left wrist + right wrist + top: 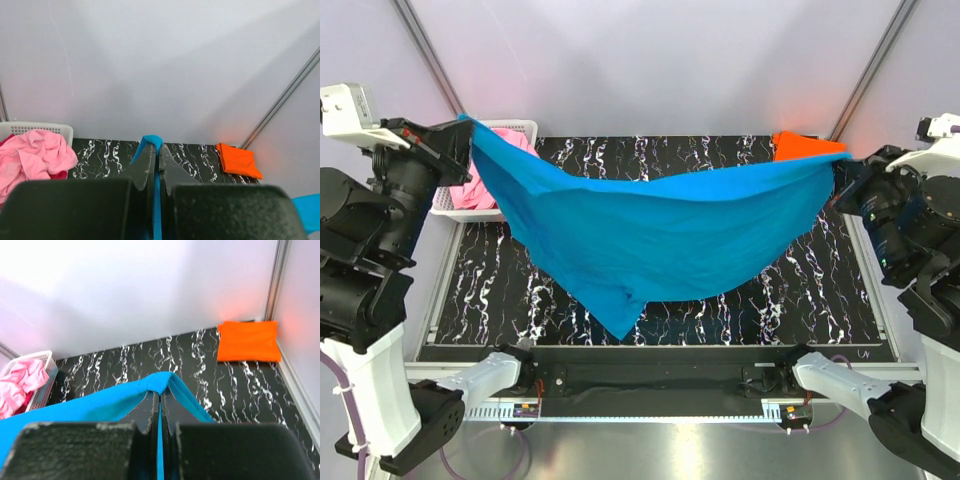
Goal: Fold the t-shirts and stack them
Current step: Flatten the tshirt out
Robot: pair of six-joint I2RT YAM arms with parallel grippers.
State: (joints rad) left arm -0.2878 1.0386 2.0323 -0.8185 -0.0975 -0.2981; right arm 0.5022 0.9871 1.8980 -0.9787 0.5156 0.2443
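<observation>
Top view: the turquoise t-shirt (660,230) is being held stretched in the air, with 1 upper corner being pinched by the left end effector (468,125) and 1 by the right end effector (842,165). The cloth is sagging below them over the worktop (820,290).

Left wrist view: turquoise cloth is being clamped between the closed fingers (145,162). The pink t-shirt (35,155) is being held in the basket (35,127) ahead-left.

Right wrist view: the folded orange t-shirt (248,341) is being seen ahead-right.
</observation>
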